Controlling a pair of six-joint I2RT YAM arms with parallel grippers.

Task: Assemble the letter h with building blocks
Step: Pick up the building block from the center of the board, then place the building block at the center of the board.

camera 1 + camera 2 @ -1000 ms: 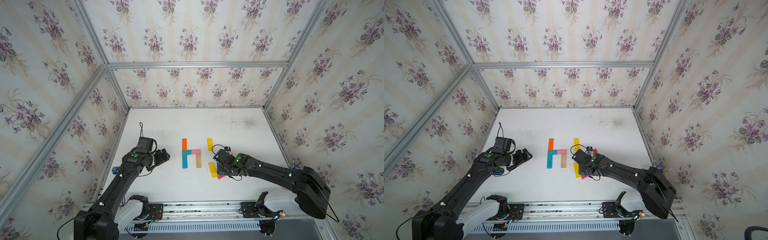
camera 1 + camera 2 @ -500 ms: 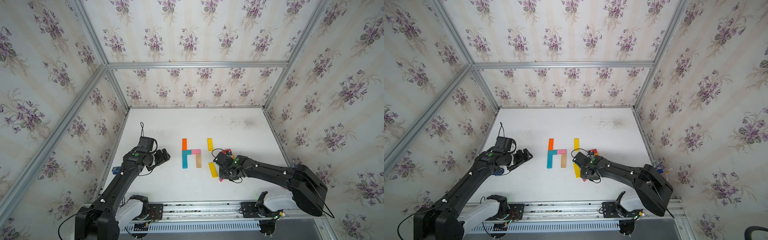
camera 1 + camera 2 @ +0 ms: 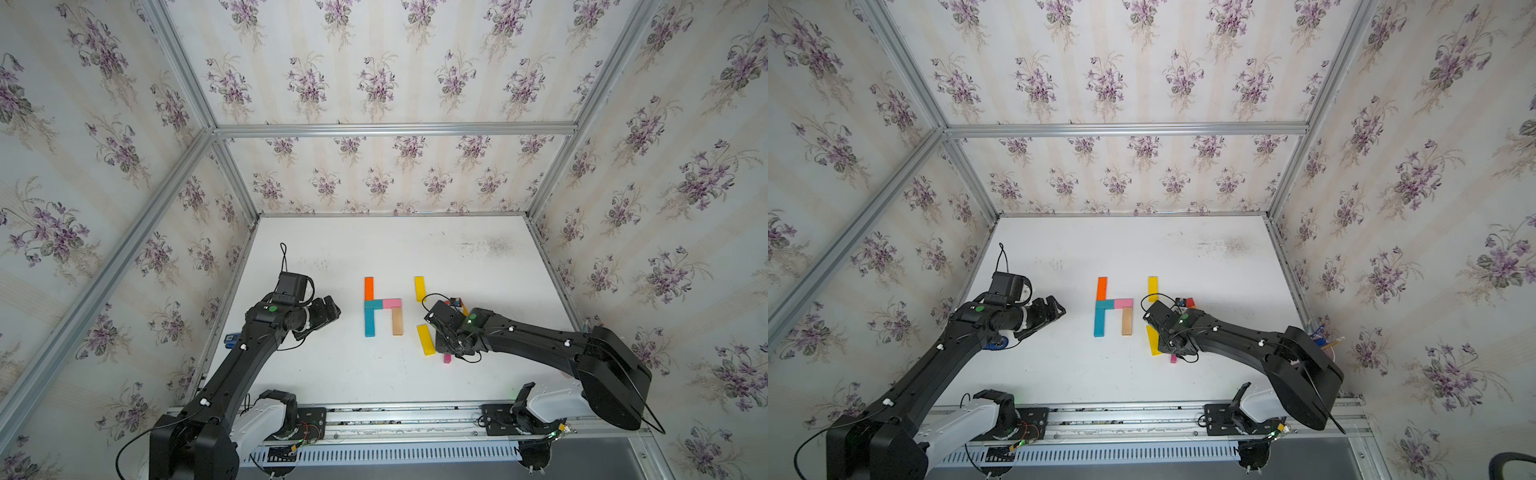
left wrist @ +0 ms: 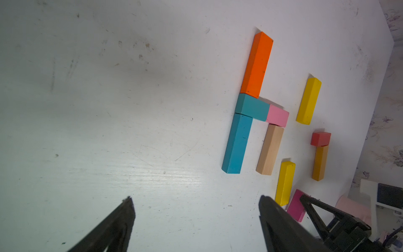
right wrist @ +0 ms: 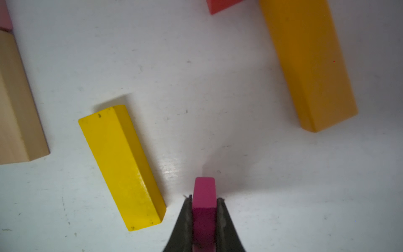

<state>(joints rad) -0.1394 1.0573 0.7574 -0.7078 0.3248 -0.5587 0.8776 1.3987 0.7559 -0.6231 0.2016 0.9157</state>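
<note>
Magenta block (image 5: 204, 187) inside right gripper (image 5: 204, 199) (snugly)

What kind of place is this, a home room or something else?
Probably a robot test cell, not a home. A left arm and a right arm stand on a metal rail; an aluminium frame holds flowered wallpaper; coloured blocks lie on a white table.

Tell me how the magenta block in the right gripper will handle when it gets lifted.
The magenta block looks like rigid painted wood, so it should stay stiff. The right gripper is shut on its flat sides, so it probably won't roll, though the smooth paint might let it slip or pivot. It looks small and is likely light.
</note>
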